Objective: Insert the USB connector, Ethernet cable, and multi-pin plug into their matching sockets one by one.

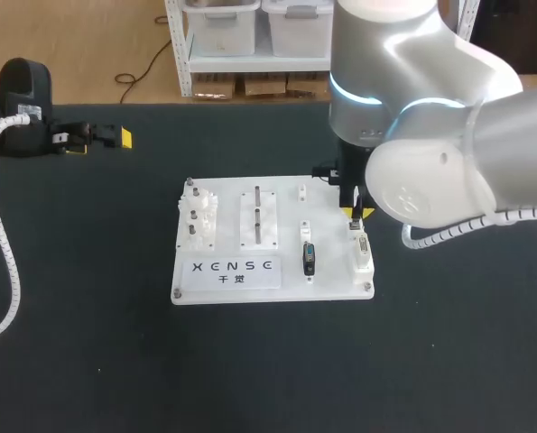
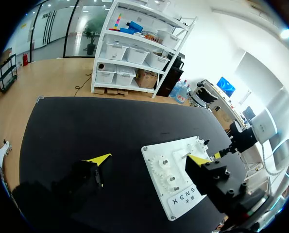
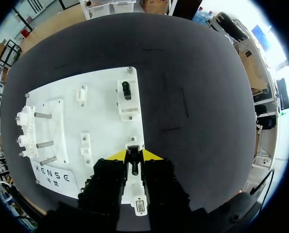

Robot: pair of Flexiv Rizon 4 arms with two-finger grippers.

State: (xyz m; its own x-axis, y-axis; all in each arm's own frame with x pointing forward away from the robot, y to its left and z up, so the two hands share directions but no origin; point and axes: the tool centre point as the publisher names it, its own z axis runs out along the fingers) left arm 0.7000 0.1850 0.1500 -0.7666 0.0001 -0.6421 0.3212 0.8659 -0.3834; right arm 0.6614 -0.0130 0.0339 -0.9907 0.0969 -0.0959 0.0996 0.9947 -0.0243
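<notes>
Two arms, one board: my left tool [image 2: 150, 159] sits at the far left of the dark bench [image 1: 87, 343], its fingers spread wide and empty, well apart from the white socket board [image 1: 331, 287]. At the board's right edge, my right tool [image 3: 134, 156] is clamped narrowly on a black plug [image 3: 134, 164] above a white socket block [image 3: 138, 199].

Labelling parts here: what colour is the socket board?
White; the board shows best in the head view.

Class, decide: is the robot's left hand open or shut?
Open. In the left wrist view the left hand has its yellow fingertips wide apart, gripping nothing.
</notes>
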